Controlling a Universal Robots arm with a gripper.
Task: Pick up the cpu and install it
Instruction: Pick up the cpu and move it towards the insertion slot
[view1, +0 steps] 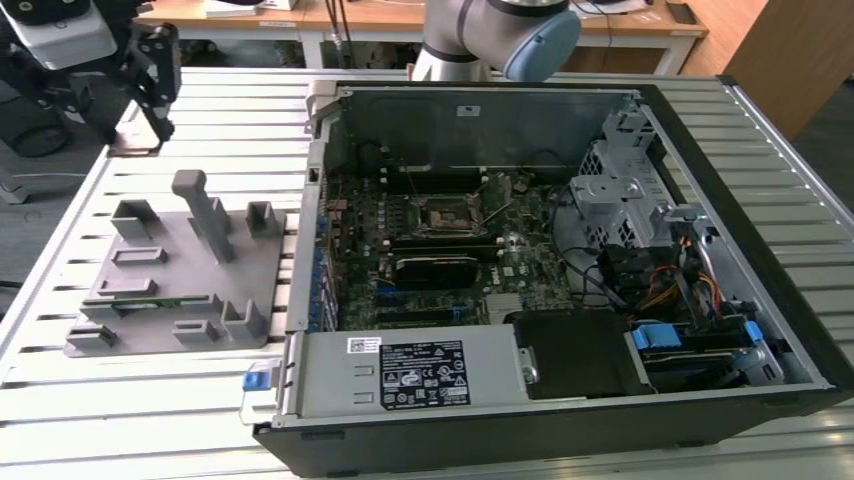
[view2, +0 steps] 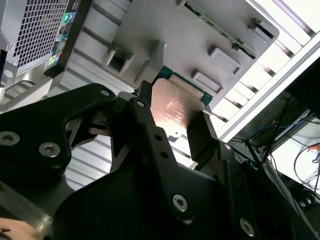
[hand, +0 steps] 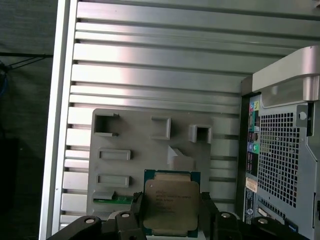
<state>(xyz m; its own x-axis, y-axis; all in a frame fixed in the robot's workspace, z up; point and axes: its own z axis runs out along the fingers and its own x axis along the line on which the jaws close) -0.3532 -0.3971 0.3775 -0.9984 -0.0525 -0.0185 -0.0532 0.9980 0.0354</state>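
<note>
Currently | claw clamped on the cpu by two opposite edges | cpu held clear above the grey holder on the worktop, beside the computer case | advice: carry level, steady grip, no tilt.

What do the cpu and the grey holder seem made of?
The cpu: pale metal lid, judging by its soft sheen, over a green board rim. The grey holder: probably matte plastic, uniformly grey without glare.
</note>
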